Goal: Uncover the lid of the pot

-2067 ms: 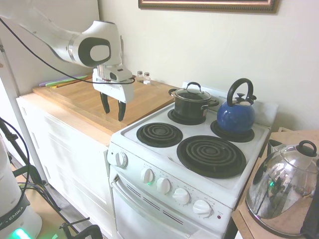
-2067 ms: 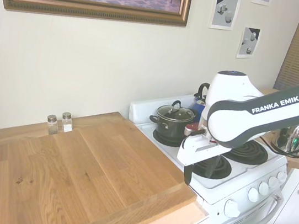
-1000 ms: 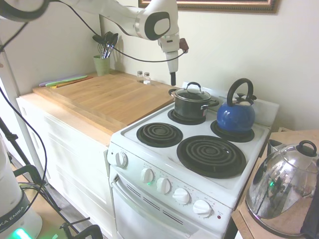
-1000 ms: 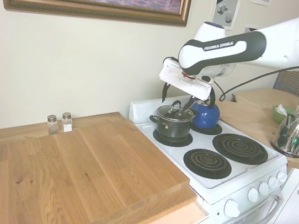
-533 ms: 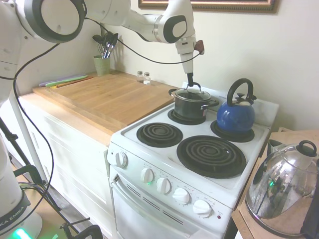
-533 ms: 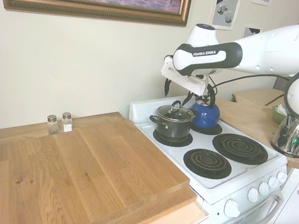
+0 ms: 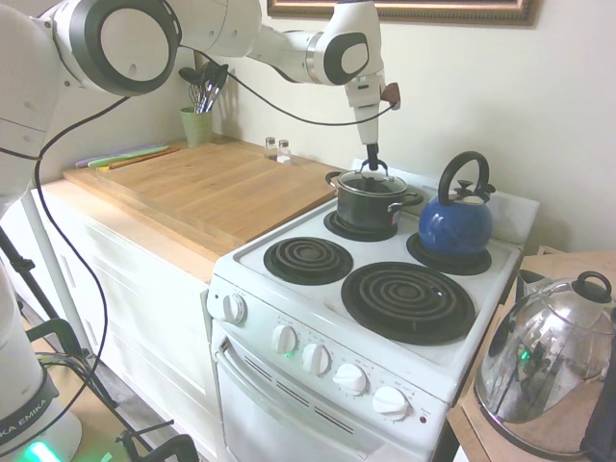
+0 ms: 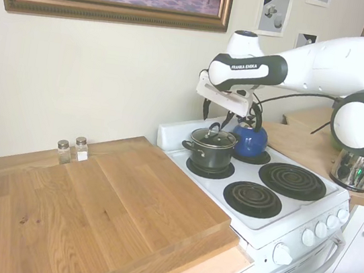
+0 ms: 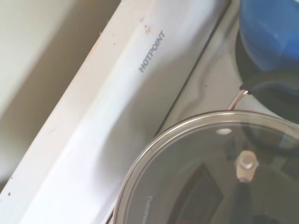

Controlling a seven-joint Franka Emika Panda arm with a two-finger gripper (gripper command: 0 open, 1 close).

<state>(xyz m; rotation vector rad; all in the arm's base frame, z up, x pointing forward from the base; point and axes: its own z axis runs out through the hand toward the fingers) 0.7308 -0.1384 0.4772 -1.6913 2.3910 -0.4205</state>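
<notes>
Hovering my claw directly over the lid, fingers pointing straight down toward its black loop handle. In the second exterior view the two fingers stand apart, one on each side of the handle, tips at about the handle's height. Whether either fingertip touches the handle I cannot tell. Nothing is held.

Lid sits flat on the pot, covering it. Pot rests on the rear burner of the white stove nearest the wooden table. Blue kettle stands on the neighbouring rear burner, beside the pot but apart from it. Both front burners bare.

Wrist view: glass of the lid with its metal rim close below, one handle screw visible, blue kettle at the corner, and the stove's back panel printed HOTPOINT.

Two small shakers stand on the table by the wall, well apart from the pot.
</notes>
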